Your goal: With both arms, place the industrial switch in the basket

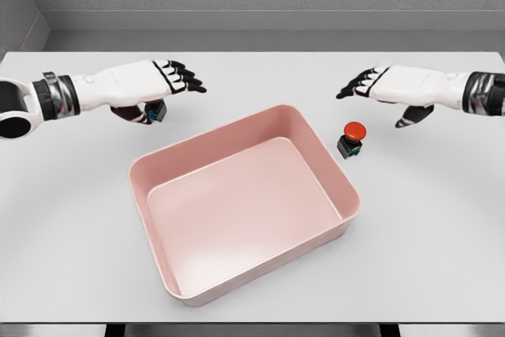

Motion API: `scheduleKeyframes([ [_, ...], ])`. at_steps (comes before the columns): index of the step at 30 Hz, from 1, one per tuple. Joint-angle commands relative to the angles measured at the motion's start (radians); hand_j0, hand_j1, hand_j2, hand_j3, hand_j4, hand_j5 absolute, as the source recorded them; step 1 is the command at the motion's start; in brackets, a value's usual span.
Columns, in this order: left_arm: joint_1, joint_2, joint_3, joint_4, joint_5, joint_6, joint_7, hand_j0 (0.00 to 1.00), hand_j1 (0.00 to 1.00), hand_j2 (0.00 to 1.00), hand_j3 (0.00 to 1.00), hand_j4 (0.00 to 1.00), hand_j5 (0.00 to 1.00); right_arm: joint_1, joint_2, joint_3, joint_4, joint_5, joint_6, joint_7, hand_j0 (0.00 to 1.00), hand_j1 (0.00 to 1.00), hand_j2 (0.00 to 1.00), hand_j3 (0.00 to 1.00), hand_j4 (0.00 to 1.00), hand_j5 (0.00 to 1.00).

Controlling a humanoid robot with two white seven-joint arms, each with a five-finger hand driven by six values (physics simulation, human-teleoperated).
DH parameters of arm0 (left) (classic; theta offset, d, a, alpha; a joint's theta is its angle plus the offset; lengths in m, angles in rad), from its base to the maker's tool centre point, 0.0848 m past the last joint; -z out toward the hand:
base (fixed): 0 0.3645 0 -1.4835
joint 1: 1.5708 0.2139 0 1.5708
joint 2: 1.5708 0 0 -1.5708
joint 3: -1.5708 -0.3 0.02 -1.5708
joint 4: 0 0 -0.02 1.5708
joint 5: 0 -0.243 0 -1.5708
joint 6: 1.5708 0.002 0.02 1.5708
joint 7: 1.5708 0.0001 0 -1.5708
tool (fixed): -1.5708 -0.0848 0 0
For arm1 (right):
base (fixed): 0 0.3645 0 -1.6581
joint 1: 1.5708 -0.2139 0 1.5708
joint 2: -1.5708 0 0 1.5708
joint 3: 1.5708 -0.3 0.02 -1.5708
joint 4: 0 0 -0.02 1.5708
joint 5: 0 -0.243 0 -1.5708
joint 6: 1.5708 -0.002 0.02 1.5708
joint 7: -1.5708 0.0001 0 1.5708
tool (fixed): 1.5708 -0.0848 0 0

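The left hand (150, 84) is hovering beyond the far left corner of the pink basket (162, 165), its black-tipped fingers reaching out flat while the thumb is curling underneath against a small dark switch (157, 110) with a blue edge; it is not gripped yet, and the palm is hiding most of it. The right hand (394, 88) is hanging past the basket's far right corner, fingers spread loosely and thumb drooping, holding nothing. Just below and inward of that hand, a red-capped switch (352, 139) is sitting on the white table (71, 219), close beside the basket's right wall but outside it. The basket is lying tilted in the table's middle.
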Motion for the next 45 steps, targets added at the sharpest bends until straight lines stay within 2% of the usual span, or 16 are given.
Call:
scheduleKeyframes([
  [1,0.0,-0.011,-0.007,0.043,0.007,0.0,0.001,1.0,1.0,1.0,1.0,1.0,1.0,0.002,0.002,0.013,-0.004,-0.005,0.002,0.002,1.0,1.0,1.0,1.0,1.0,1.0],
  [3,-0.005,-0.009,-0.009,0.065,0.007,0.0,0.001,1.0,1.0,1.0,1.0,1.0,1.0,0.005,0.006,0.026,-0.004,-0.005,0.002,0.002,1.0,1.0,1.0,1.0,1.0,1.0],
  [7,-0.018,-0.046,-0.009,0.163,0.007,0.0,0.001,1.0,1.0,1.0,1.0,1.0,1.0,0.005,0.009,0.047,-0.02,-0.005,0.002,0.001,1.0,1.0,1.0,1.0,1.0,1.0],
  [22,-0.012,-0.094,-0.009,0.247,0.019,0.0,0.002,1.0,1.0,1.0,1.0,1.0,1.0,0.003,0.058,0.099,-0.01,-0.001,0.002,0.001,1.0,1.0,1.0,1.0,1.0,1.0],
  [26,-0.009,-0.112,-0.01,0.307,0.017,0.0,0.004,1.0,1.0,1.0,1.0,1.0,1.0,0.003,0.058,0.098,-0.004,-0.001,0.002,0.001,1.0,1.0,1.0,1.0,1.0,1.0],
  [40,-0.002,-0.138,-0.01,0.313,0.017,0.0,0.007,1.0,1.0,1.0,1.0,1.0,1.0,0.005,0.057,0.099,-0.006,-0.001,0.002,0.001,0.86,0.86,0.86,0.86,0.86,0.86],
  [45,-0.002,-0.135,-0.012,0.313,0.019,0.0,0.009,0.77,0.77,0.77,0.77,0.77,0.77,0.005,0.057,0.099,-0.006,0.001,0.002,0.002,0.85,0.85,0.85,0.85,0.85,0.85],
])
